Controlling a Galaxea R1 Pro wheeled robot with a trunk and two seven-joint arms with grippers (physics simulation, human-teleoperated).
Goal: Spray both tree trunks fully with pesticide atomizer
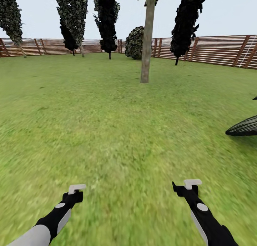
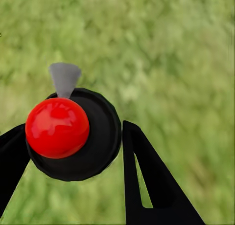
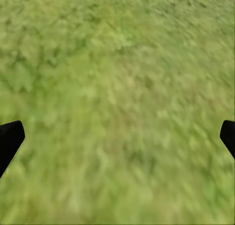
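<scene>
My left gripper [image 2: 73, 151] is closed around the pesticide atomizer [image 2: 73, 134]. In the left wrist view, its black fingers [image 2: 147, 181] flank the round black body, with the red spot and grey nozzle tip facing the camera at centre left. I judge the bottle light, rigid and smooth, so best pinched across its body as here, leaving the trigger head free. My right gripper [image 3: 117, 137] is spread wide and empty over the grass [image 3: 122, 63]. In the head view both arms sit at the bottom edge, with lawn ahead. One pale tree trunk [image 1: 147, 39] stands upper centre, well apart from me, before the slatted fence [image 1: 214, 49].
</scene>
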